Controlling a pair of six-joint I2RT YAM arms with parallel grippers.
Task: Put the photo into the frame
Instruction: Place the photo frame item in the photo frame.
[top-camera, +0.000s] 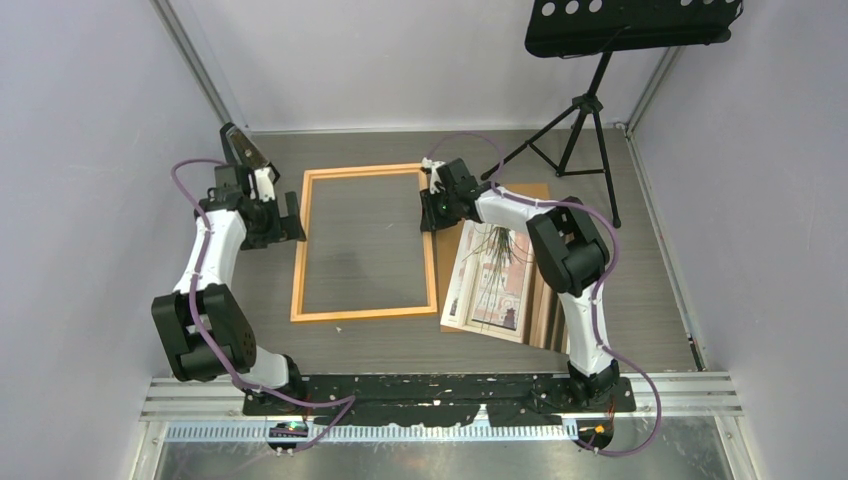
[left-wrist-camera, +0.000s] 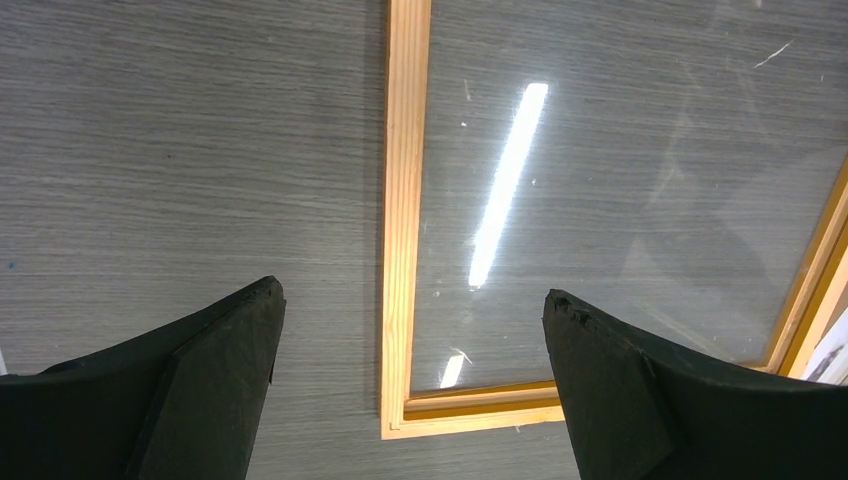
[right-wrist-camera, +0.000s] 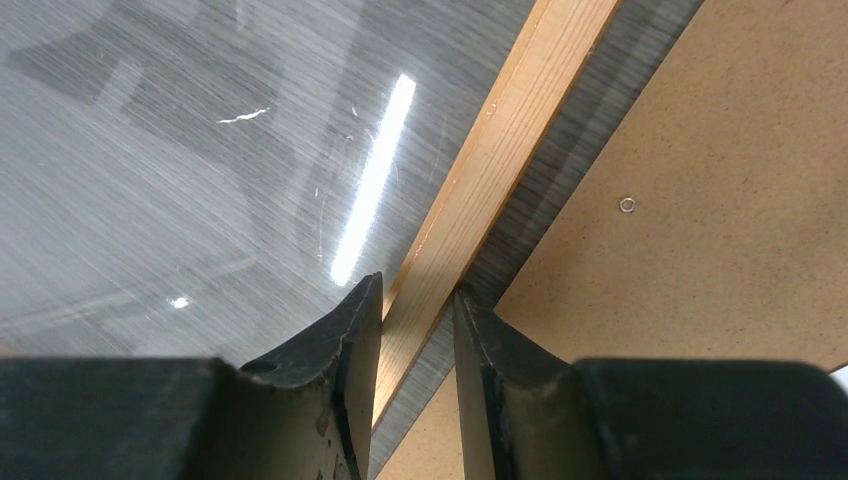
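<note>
The frame is laid flat mid-table, its 3 o'clock rail clamped by the right gripper, while the left gripper is held spread apart at its 9 o'clock rail and the photo is seen face up at the frame's 3 o'clock.

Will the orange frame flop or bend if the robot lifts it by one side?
Probably stays stiff: the frame is wood with straight rails. Probably light, since the rails are thin. The shiny clear sheet lying inside might slip if it tilts.
</note>
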